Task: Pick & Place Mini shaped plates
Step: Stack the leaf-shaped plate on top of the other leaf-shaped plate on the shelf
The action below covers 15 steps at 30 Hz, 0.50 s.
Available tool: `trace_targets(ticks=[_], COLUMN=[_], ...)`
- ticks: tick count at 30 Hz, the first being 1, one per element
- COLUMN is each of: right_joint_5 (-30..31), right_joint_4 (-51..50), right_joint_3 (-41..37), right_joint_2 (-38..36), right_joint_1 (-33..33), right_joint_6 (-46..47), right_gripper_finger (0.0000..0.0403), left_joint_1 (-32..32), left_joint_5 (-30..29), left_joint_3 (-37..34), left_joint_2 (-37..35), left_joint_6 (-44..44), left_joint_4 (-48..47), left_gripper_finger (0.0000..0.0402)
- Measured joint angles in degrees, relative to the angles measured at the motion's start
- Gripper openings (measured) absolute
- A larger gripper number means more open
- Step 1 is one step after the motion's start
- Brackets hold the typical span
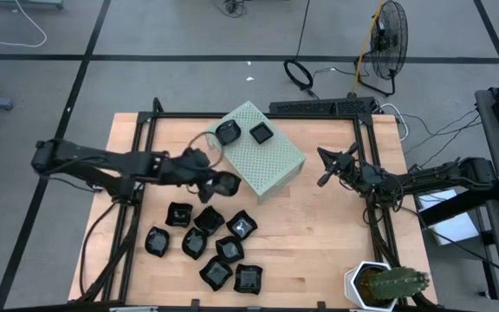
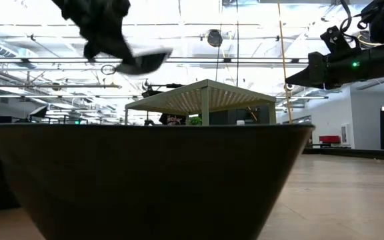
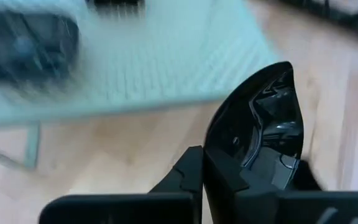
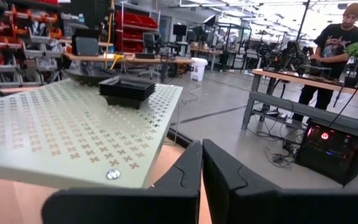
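Your pale wooden table (image 1: 319, 234) carried a pale green perforated metal box (image 1: 262, 156) with a stack of square black mini plates (image 1: 259, 133) and a wavy-edged one on top, and eight more lay clustered on the wood in front of it (image 1: 217, 247). Your left arm reached in level from the left, its left gripper (image 1: 217, 184) clamped tight on the rim of one black wavy-edged plate (image 3: 263, 134) held just beside the box's front corner. Your right gripper (image 1: 332, 165) hovered right of the box, fingers closed and empty. No writing was legible.

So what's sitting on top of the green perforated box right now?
A stack of square black mini plates and a wavy-edged one sit on the green box. Its underside isn't visible.
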Motion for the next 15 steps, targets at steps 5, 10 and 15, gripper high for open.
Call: trace_targets(ticks=[5,10,15], right_joint_5=[0.01,0.01,0.01], right_joint_4=[0.01,0.26,0.15], right_joint_3=[0.0,0.01,0.0], right_joint_2=[0.04,0.04,0.06], right_joint_1=[0.01,0.01,0.02], right_joint_6=[0.01,0.01,0.01], right_gripper_finger=[0.0004,0.0004,0.0004], left_joint_1=[-0.21,4.02,10.03], left_joint_5=[-9.93,-19.46,-21.55], left_joint_3=[-0.01,-0.02,-0.02], left_joint_2=[-4.73,-5.06,-2.67], left_joint_6=[1.9,0.5,-2.18], left_joint_4=[9.05,19.92,26.38], left_gripper_finger=[0.0006,0.001,0.0007])
